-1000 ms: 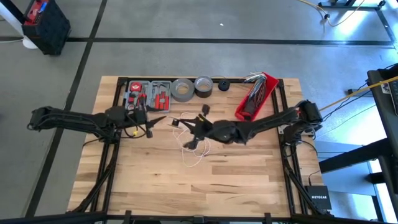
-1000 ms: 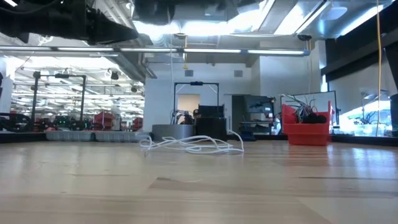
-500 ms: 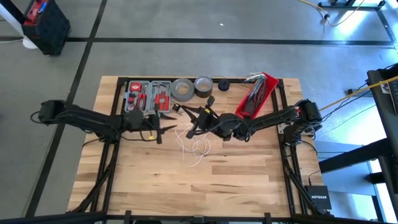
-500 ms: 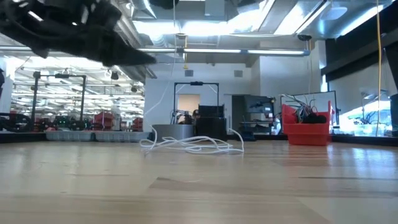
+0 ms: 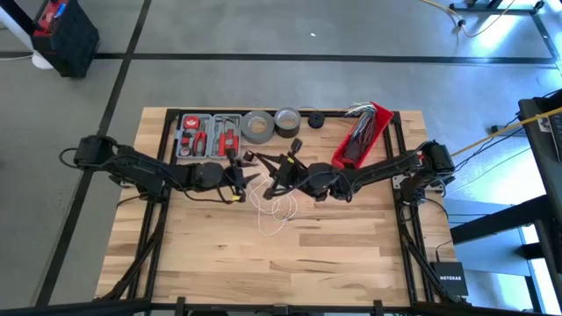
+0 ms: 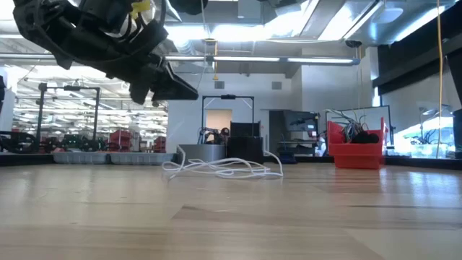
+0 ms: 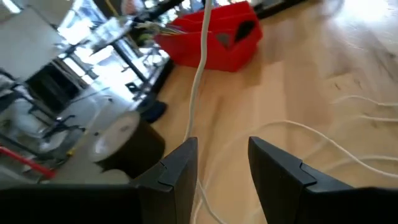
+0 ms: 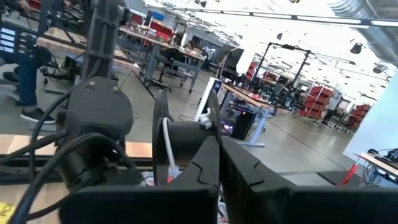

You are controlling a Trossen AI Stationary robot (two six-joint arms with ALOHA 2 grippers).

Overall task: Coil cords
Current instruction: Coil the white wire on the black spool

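The left hand [image 5: 241, 178] hangs above the counter [image 5: 334, 254] with its fingers [image 7: 177, 171] partly open and nothing gripped between them. A strand of the white cord [image 7: 200, 74] rises just ahead of that gap, beside the inner edge of one finger; whether it touches the finger cannot be told. More loops of cord lie on the wood below and past the fingertips.

The right hand [image 5: 279, 180] sits close by, facing the left hand across a short gap, raised off the counter. Its fingers [image 8: 208, 165] are pressed together on the cord [image 8: 166, 152], which shows as a thin white line running up between them in the right wrist view. From there the cord drops to a loose tangle [image 5: 277, 209] on the counter just below both hands, on the side toward the near edge. In the low view the tangle [image 6: 220, 168] lies flat on the wood, with the left hand [image 6: 173, 85] high above and to one side of it.

Beyond the hands, along the far edge, stand a tool tray [image 5: 209, 133], two tape rolls [image 5: 259, 126] and a red bin [image 5: 361, 136] holding wires. The bin [image 7: 214, 37] also shows ahead of the left hand's fingers.
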